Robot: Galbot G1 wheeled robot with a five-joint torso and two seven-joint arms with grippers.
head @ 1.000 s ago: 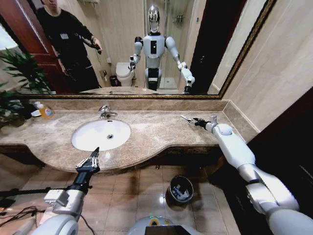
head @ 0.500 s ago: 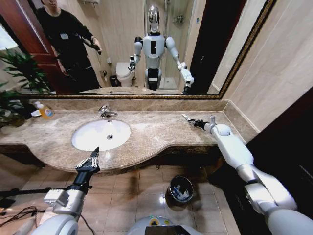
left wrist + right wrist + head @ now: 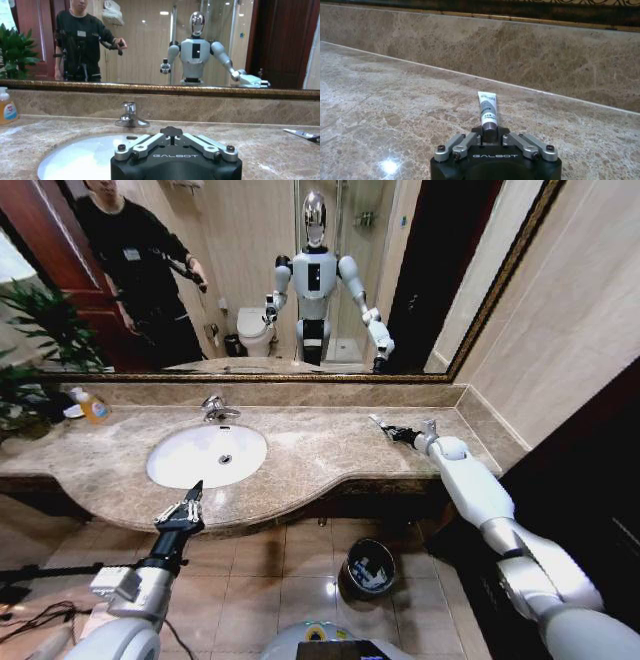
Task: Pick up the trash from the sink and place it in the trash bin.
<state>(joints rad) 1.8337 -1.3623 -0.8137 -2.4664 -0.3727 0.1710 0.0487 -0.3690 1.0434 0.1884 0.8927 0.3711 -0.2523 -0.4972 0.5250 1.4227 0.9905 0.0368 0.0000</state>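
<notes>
My right gripper [image 3: 393, 430] [image 3: 490, 132] hovers low over the right end of the marble counter, shut on a small white tube with a dark end, a piece of the trash [image 3: 379, 421] [image 3: 487, 110]. The tube sticks out forward, toward the wall. The white oval sink [image 3: 205, 456] [image 3: 80, 159] sits at the counter's left with its chrome tap [image 3: 215, 409] [image 3: 130, 117] behind it. My left gripper [image 3: 186, 508] [image 3: 171, 131] waits shut at the counter's front edge, just in front of the sink. The round black trash bin [image 3: 352, 558] stands on the floor under the counter, with pale items inside.
An orange-filled soap bottle [image 3: 93, 408] [image 3: 6, 107] stands at the back left of the counter by a plant [image 3: 40, 330]. A mirror spans the wall behind. The tiled wall closes in on the right. The floor around the bin is open tile.
My right arm has drifted slightly to the left and the gripper has closed on the tube. The left arm has not moved.
</notes>
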